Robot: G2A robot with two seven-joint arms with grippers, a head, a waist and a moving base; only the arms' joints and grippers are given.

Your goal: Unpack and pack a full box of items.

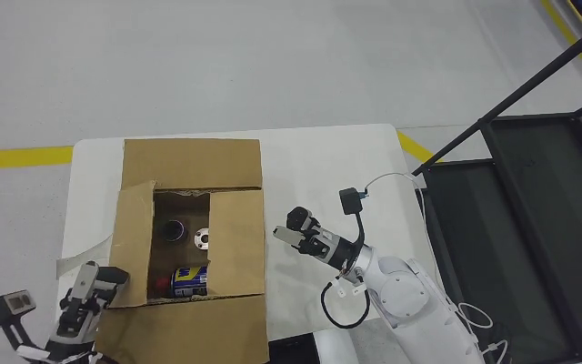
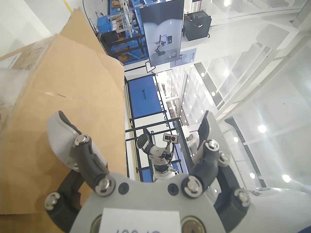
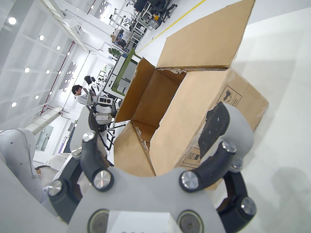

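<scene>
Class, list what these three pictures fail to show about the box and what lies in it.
- Top view: a side flap blocks part of the inside of the box, so the items cannot be counted.
- Top view: the dark round item is too small and shadowed to identify.
- Both wrist views: the box's walls hide everything inside.

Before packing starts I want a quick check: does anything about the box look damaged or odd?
The cardboard box has ragged, torn corrugation along its flap folds, clearest in the right wrist view. Inside it, a blue can lies on its side rather than upright.
</scene>
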